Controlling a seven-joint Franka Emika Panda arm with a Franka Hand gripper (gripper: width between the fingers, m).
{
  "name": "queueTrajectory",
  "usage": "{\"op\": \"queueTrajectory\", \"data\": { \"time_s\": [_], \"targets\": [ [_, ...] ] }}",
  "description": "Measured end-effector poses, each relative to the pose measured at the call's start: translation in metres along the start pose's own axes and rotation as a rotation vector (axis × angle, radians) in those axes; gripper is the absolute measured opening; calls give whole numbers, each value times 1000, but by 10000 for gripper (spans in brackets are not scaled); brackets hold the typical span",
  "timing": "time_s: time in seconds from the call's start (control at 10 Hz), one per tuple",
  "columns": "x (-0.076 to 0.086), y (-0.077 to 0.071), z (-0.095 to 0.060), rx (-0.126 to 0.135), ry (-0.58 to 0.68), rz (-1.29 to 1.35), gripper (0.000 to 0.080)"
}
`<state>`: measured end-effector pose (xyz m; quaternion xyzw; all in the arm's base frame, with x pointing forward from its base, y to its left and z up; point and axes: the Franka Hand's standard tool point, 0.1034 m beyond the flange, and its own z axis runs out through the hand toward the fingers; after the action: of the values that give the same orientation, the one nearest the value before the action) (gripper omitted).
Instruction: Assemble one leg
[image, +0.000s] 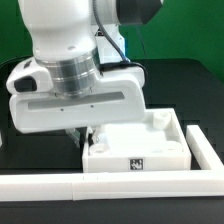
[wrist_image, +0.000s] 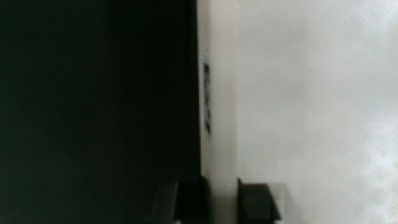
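So far no leg looks fitted. The jaws hang low over the large white panel (image: 140, 150) on the desk (image: 180, 90), at its end on the exterior view's left, and the panel's left wall shows between them. A small white stub at the panel's far edge is one of its own corner sockets. The wrist view shows two fingertips (wrist_image: 262, 202) apart with pale surface between, but I cannot tell whether they grip anything. Seating the leg probably lies ahead.
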<state>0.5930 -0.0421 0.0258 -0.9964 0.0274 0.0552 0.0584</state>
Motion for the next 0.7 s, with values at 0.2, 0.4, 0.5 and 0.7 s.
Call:
{"op": "queueTrajectory", "data": {
  "time_s": [0.2, 0.4, 0.5, 0.7],
  "targets": [
    [13, -8, 6, 0, 10, 4, 57],
    [17, -17, 7, 5, 11, -15, 57],
    [18, -20, 6, -4, 5, 0, 57],
    [17, -20, 6, -52, -1, 10, 57]
  ]
}}
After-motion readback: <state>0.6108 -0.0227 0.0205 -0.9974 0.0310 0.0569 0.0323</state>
